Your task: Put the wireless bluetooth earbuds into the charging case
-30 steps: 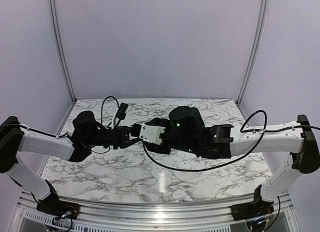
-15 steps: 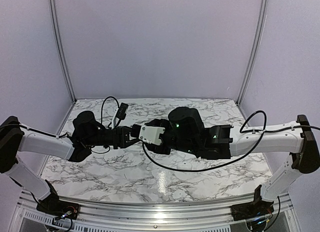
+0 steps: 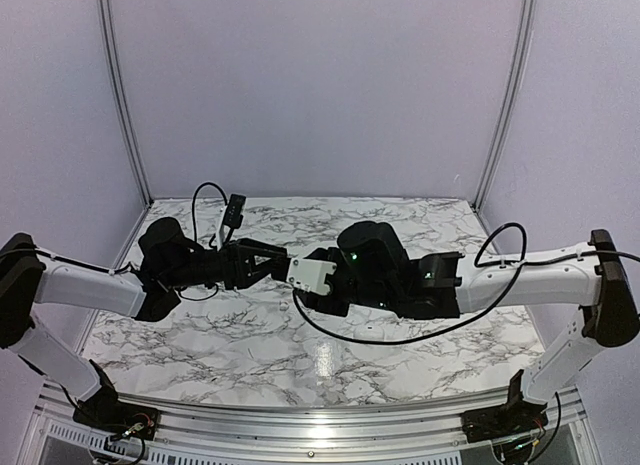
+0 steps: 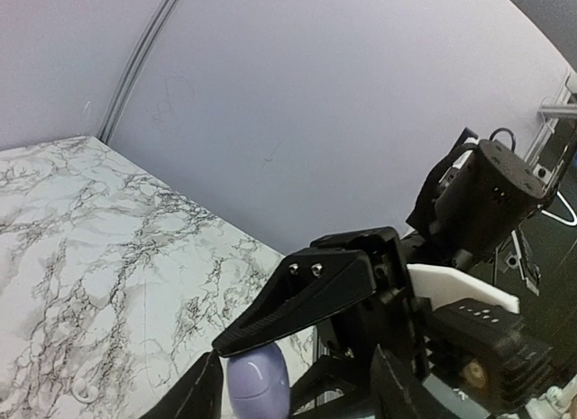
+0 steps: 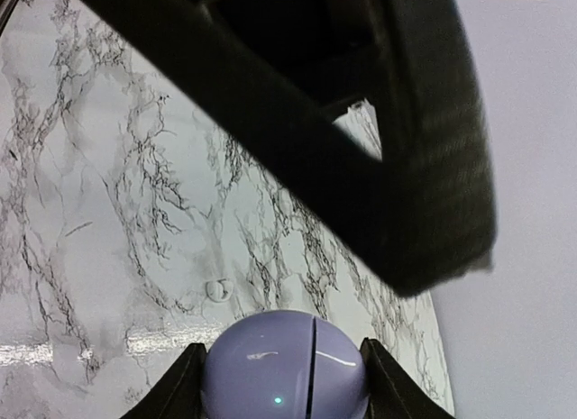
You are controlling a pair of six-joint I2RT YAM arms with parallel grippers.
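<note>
Charging case [image 5: 284, 376], closed, sits clamped in the right gripper [image 5: 281, 360], likely just handed over above the table [image 5: 81, 194] by the left gripper [image 4: 297, 387], jaws apart to let it go

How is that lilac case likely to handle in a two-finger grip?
The lilac case looks glossy and rounded, so it may slip or twist in the right gripper. Its visible seam suggests a rigid two-part shell, so it is probably stiff. Set down, it might roll.
</note>
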